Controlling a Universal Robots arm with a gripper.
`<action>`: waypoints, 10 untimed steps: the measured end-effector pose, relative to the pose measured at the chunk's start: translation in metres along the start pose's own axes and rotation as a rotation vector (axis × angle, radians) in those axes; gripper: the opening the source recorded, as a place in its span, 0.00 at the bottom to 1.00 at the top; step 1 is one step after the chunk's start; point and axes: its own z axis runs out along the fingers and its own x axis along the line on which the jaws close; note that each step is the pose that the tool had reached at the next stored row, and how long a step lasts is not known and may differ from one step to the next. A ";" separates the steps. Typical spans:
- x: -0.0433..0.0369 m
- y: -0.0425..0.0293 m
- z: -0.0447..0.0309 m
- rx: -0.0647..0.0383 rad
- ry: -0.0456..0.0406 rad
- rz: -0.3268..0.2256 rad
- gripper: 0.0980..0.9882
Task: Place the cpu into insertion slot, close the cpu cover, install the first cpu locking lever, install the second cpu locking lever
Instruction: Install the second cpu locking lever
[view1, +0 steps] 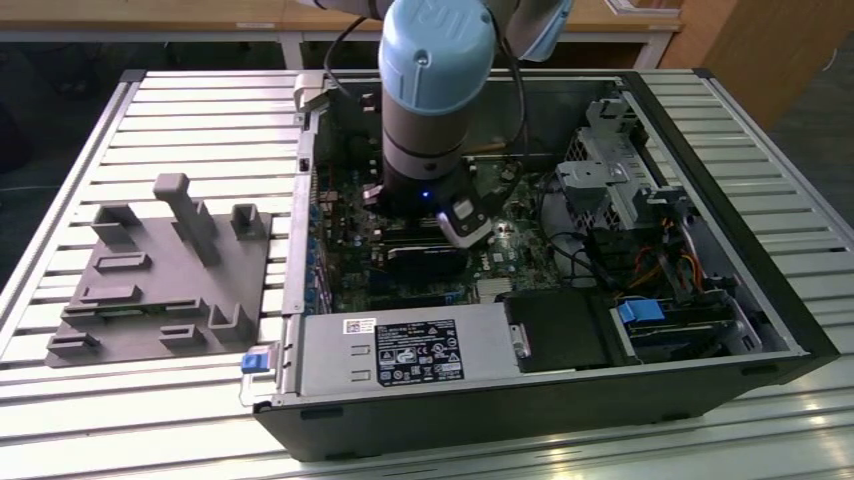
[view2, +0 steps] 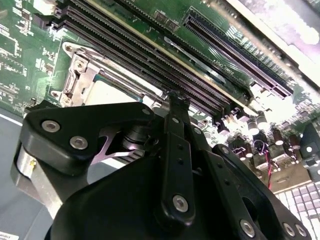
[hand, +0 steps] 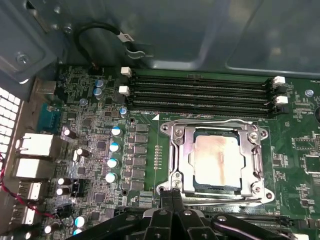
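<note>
The exterior view looks steeply down from well above the open computer case (view1: 534, 250). Both wrist views sit close over the green circuit board (hand: 295, 175), sharing the cpu (hand: 216, 159) and memory slots (view2: 150, 65).

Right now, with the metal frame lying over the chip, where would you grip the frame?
Probably take the frame by a side bar's outer lip, coming straight down. It lies flat around the chip, thin, with only its rim to pinch, and memory slots crowd two opposite edges. Which edge is hinged I cannot tell.
</note>
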 end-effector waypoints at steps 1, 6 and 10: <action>0.0001 -0.0004 0.0011 -0.002 0.0000 0.000 0.01; 0.0009 -0.0011 0.0037 -0.023 -0.0010 0.000 0.01; 0.0036 -0.0013 0.0048 -0.039 -0.0016 0.000 0.01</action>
